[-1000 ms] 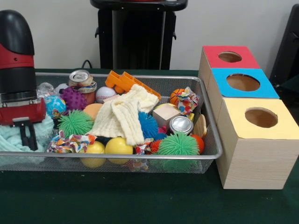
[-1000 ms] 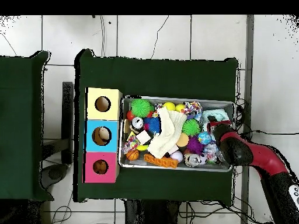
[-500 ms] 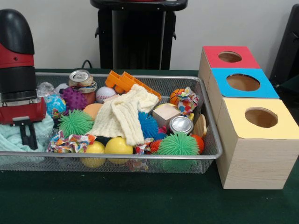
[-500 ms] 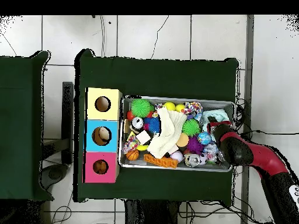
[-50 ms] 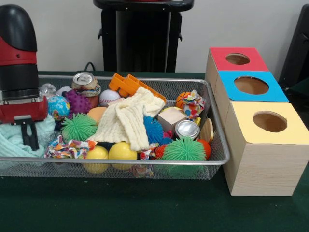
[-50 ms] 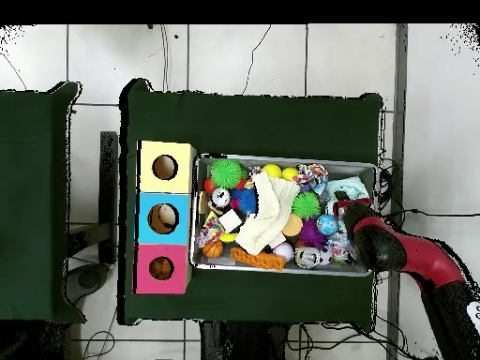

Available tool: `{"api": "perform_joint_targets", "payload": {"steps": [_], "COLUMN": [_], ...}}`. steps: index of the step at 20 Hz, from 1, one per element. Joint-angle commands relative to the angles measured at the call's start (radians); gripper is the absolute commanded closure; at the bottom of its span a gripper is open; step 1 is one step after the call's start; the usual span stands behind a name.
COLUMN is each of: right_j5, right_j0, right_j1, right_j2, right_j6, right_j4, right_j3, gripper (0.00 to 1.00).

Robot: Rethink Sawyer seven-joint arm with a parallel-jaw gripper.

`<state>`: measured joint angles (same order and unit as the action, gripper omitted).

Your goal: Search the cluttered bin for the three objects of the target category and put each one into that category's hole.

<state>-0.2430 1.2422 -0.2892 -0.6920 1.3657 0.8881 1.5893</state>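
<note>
While my claw hangs over the bin's end, its state is unclear.
Descending, I could snag the mint cloth instead.

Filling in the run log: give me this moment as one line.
phase: searching | gripper: over mint cloth, bin's end farthest from boxes | grasp: unclear | yellow box hole: nothing visible

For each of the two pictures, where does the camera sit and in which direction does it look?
Front view: low across the table, facing the wire bin and three boxes; the arm's red-black end and gripper show at left, over the mint cloth.
Overhead view: above, looking straight down on the table; the arm enters from lower right.
Both show the bin, boxes and cream cloth.
</note>
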Motion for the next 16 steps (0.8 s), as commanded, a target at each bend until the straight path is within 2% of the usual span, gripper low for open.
{"api": "perform_joint_targets", "payload": {"steps": [1,2,5,9,11,16], "right_j5": [-0.111,-0.090,0.036,0.201,0.244,0.299], "right_j0": [-0.029,-0.040,-0.136,-0.245,-0.278,-0.296], "right_j1": [0.039,0.036,0.024,0.037,0.041,0.051], "right_j2": [0.266,0.280,0.380,0.505,0.543,0.581], "right_j6": [0.095,0.112,0.250,0.348,0.350,0.292], "right_j4": [0.048,0.046,0.036,-0.040,-0.085,-0.179], "right_j3": [0.157,0.164,0.194,0.222,0.232,0.254], "gripper": [1.00,1.00,1.00,1.00,1.00,1.00]}}
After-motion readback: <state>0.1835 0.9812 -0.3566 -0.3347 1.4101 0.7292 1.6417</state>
